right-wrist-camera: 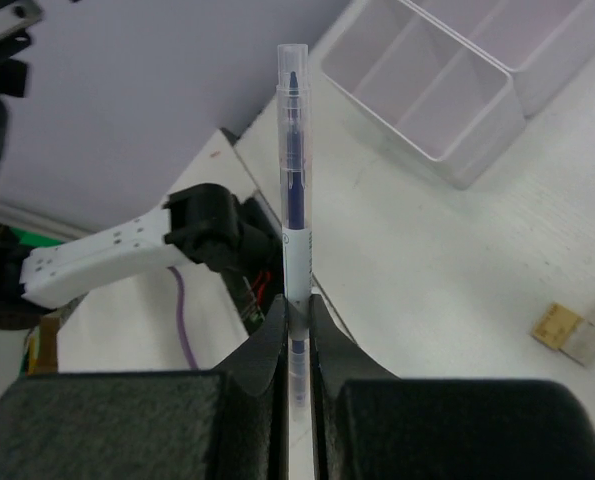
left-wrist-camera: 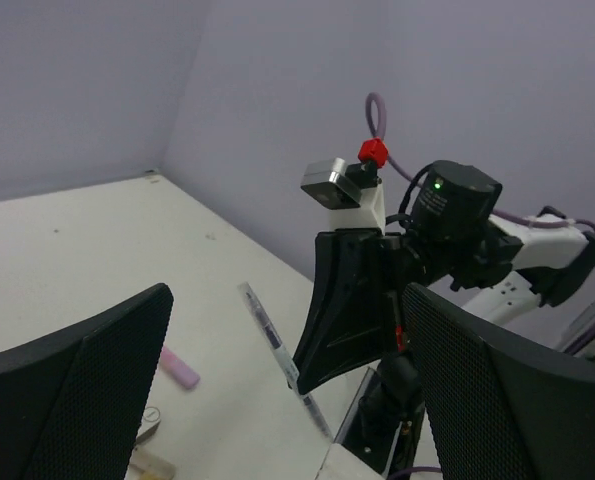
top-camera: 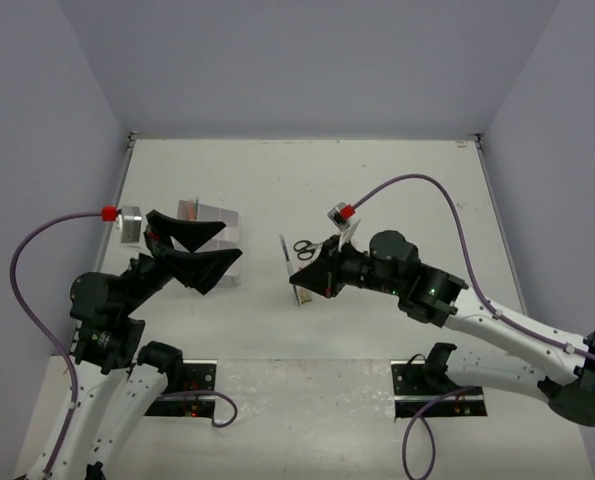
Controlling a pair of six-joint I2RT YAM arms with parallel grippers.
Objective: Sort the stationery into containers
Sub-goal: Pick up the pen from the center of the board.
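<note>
While our right claw (right-wrist-camera: 297, 312) pinches a clear pen (right-wrist-camera: 294, 180) with blue ink, its two fingers pressed together on the lower barrel, most of the pen sticks out past the fingertips with nothing under it. We judge this the first risk. The barrel is smooth and the hold is narrow and off-centre, so a quick swing could make the pen swivel in the pinch or slip out. From these views we cannot tell whether the far tip is clear of the bench (right-wrist-camera: 427, 260); if it is not, dragging it sideways would lever it loose.

Just beyond, to the right, a small tan eraser (right-wrist-camera: 557, 325) lies on the bench. From above, black scissors (top-camera: 305, 247) rest close beside the right claw. A low sweep could knock either one.

Farther on stands the clear plastic box (right-wrist-camera: 472, 160) with its dividers, one compartment already holding pens. The pen looks long beside one compartment, so it may catch on a rim or divider and tip or push the light box.

Farthest, our left claw (top-camera: 215, 247) hangs above the box with its fingers spread wide and nothing between them. It sits in the way, and the two arms could collide there.
</note>
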